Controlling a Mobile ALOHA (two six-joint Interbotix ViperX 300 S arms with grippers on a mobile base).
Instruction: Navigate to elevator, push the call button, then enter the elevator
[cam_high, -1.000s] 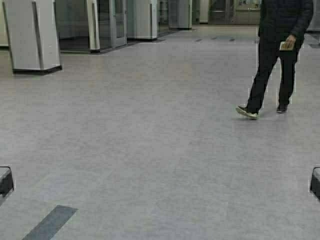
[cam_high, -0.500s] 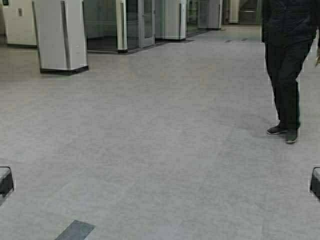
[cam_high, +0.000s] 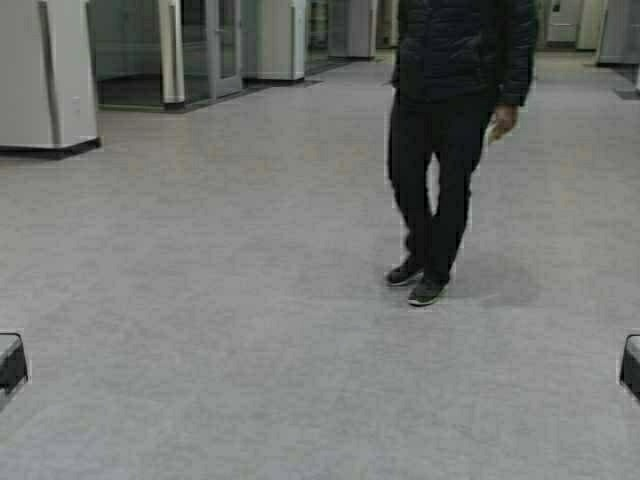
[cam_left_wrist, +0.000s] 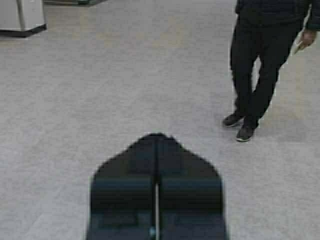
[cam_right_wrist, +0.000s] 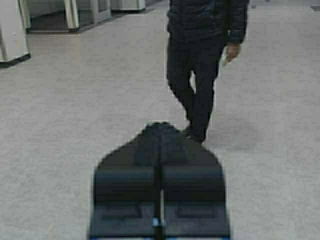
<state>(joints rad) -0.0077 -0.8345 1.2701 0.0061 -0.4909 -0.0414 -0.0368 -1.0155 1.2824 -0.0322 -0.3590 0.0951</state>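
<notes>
Grey speckled floor (cam_high: 250, 330) filled most of the high view, running from the robot out to a row of glass partitions (cam_high: 190, 50) and pale pillars (cam_high: 50, 75) at the far left. A person (cam_high: 450, 120) in a dark padded jacket and black trousers stood on the floor ahead and slightly right of centre, dark shoes (cam_high: 415, 283) close together, one a little ahead of the other. The person's hand (cam_high: 503, 120) hung at the side with something small and pale in it; what it was could not be told.

No elevator showed in any view: no steel sliding doors, no call button, only the open hall, the glass partitions and more pale walls far behind the person.

Both arms sat parked low, showing only as dark corners at the bottom left and bottom right edges of the high view. The left gripper (cam_left_wrist: 156, 145) pointed forward over the floor, its two black fingers (cam_left_wrist: 130, 190) pressed together with only a thin seam between them, grasping nothing. The right gripper (cam_right_wrist: 159, 132) was held the same way, fingers (cam_right_wrist: 192, 187) clenched flat against each other and empty, its tip in line with the person's legs (cam_right_wrist: 195, 95) in the right wrist view.
</notes>
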